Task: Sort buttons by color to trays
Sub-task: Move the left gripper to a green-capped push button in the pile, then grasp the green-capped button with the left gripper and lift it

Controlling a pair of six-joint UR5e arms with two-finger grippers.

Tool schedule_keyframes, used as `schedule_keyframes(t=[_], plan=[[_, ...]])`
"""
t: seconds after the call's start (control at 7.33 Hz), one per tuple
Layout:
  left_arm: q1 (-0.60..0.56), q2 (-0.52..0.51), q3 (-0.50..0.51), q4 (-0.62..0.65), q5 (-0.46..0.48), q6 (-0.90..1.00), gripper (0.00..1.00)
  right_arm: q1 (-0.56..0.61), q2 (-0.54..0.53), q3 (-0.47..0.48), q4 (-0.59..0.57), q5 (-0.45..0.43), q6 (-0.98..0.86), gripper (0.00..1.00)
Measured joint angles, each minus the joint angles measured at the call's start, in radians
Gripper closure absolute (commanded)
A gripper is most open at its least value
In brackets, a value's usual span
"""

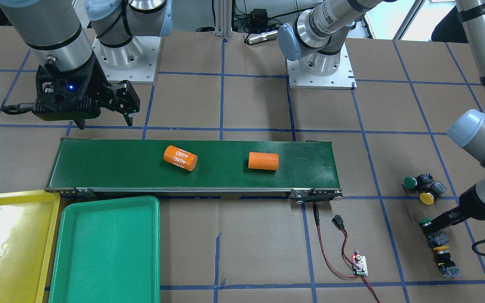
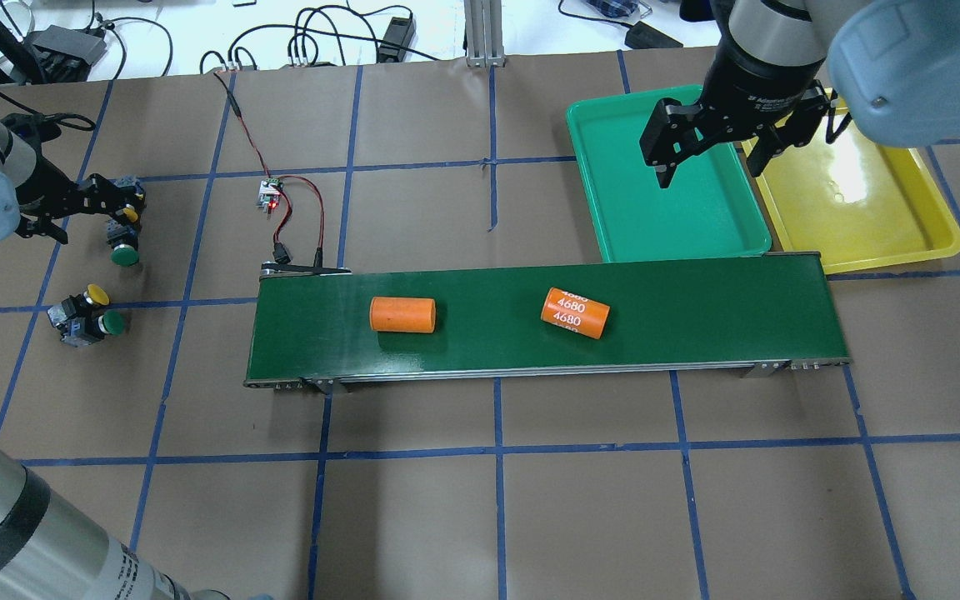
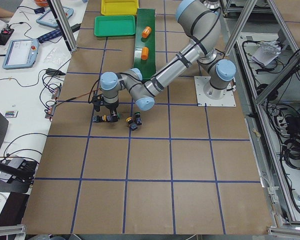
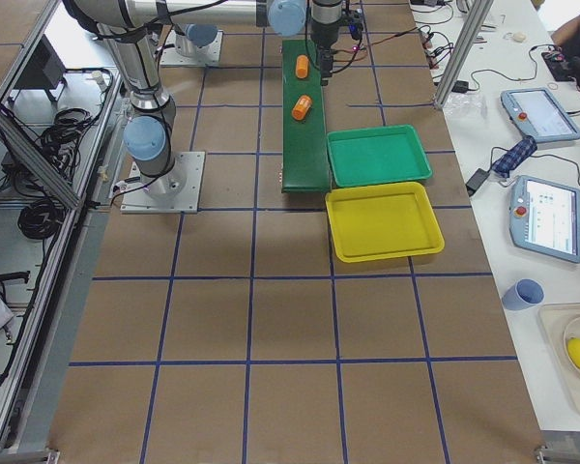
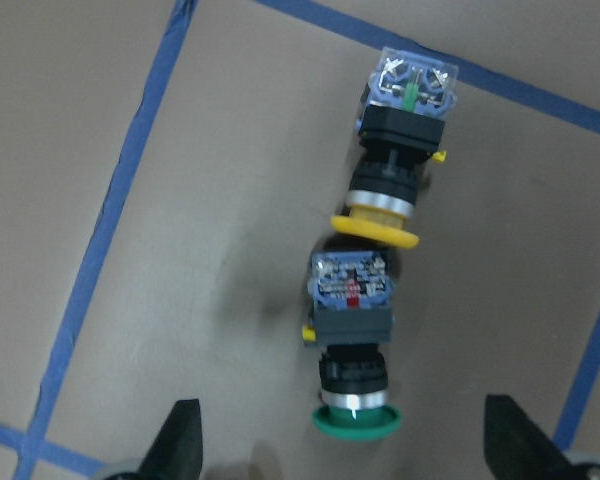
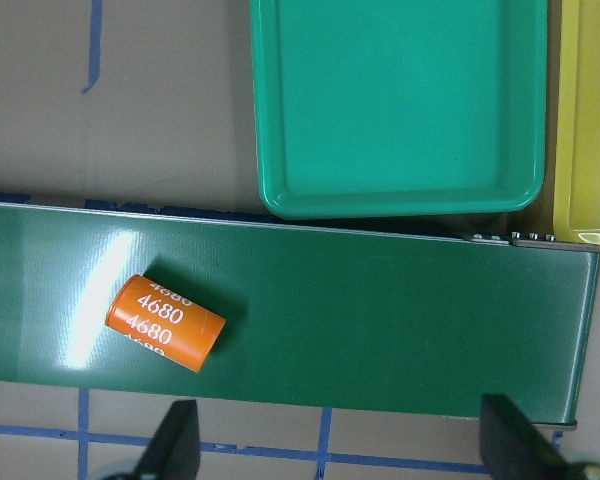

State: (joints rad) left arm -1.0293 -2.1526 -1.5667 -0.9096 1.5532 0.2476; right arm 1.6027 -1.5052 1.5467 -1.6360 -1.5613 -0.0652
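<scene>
Nearest, at the table's left end, the left gripper (image 5: pixel 347 442) hangs over one pair of buttons, fingers spread wide and holding nothing. The green-capped button (image 5: pixel 352 385) lies between them, end to end with a yellow-capped button (image 5: pixel 390 170) (cap seemingly touching block). Judgement: it is placed to straddle the green one for a pick. Its height above the button cannot be told, and the fingertips are cut off at the frame edge. The second pair (image 2: pixel 88 312) lies near, untouched. Beyond, the conveyor belt (image 2: pixel 697 321) carries two orange cylinders (image 2: pixel 402 314). Farthest, the right gripper (image 2: pixel 711 171) hangs high by the belt's tray end, wide and unladen. Its arm hides a corner each of the green tray (image 2: pixel 672 225) and the yellow tray (image 2: pixel 863 225). Neither tray holds a button.
</scene>
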Motion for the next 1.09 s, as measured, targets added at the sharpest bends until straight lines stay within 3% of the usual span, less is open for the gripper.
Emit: schedule_keyframes(t=[0.27,0.55,0.68,0.82,1.09], plan=[[-0.005,-0.062,0.04,0.002,-0.006,0.016,0.0,0.0,0.002,0.0,-0.001,0.0,-0.001,0.0],[-0.01,-0.09,0.054,-0.007,-0.019,0.013,0.44,0.0,0.002,0.001,-0.001,-0.001,-0.001,0.0],[-0.01,-0.096,0.056,-0.009,-0.036,0.01,0.77,0.0,0.003,0.001,-0.001,-0.001,-0.001,0.0],[-0.009,-0.1,0.059,-0.016,-0.05,0.007,0.94,0.0,0.003,0.001,0.001,-0.001,-0.001,0.0],[-0.011,-0.096,0.069,-0.067,-0.058,0.001,1.0,0.0,0.002,0.001,0.002,-0.003,-0.001,0.0]])
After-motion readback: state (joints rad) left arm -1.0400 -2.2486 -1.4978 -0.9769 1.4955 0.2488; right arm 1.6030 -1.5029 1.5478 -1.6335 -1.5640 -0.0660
